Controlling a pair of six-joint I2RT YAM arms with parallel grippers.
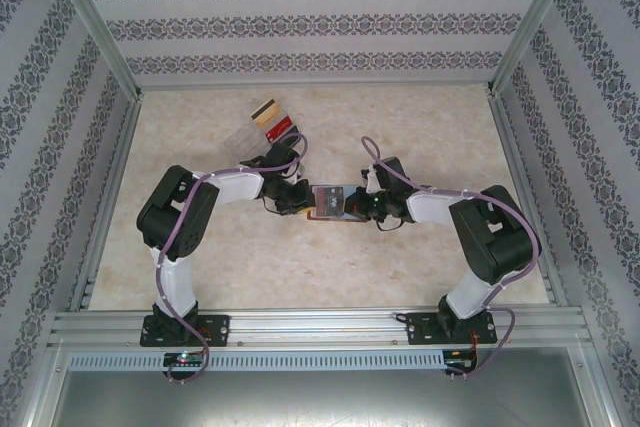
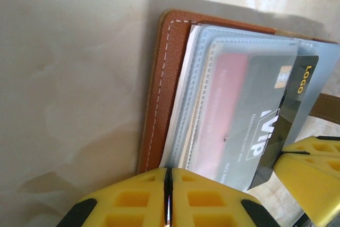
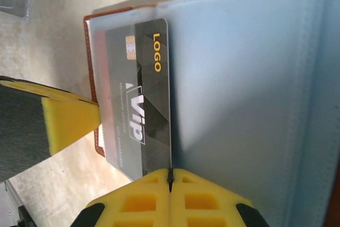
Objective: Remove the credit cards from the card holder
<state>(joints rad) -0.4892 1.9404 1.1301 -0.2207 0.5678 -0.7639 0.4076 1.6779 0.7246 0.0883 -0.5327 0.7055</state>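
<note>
a brown leather card holder (image 1: 330, 201) is lying open at the middle of the beige worktop (image 1: 420, 127). the right gripper (image 3: 170, 176) is pinching a black vip card (image 3: 138, 94) sticking out of a clear sleeve (image 3: 239, 78); the left gripper (image 2: 168, 184) is sitting clenched at the holder's edge.

both arms are bending inward, the left gripper (image 1: 303, 199) and right gripper (image 1: 361, 205) facing each other closely, jaws pressing together.

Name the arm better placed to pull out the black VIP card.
Right. The right pincer is shut on the protruding edge of the black plastic VIP card; the left pincer clamps the brown leather card holder, bracing it.
</note>
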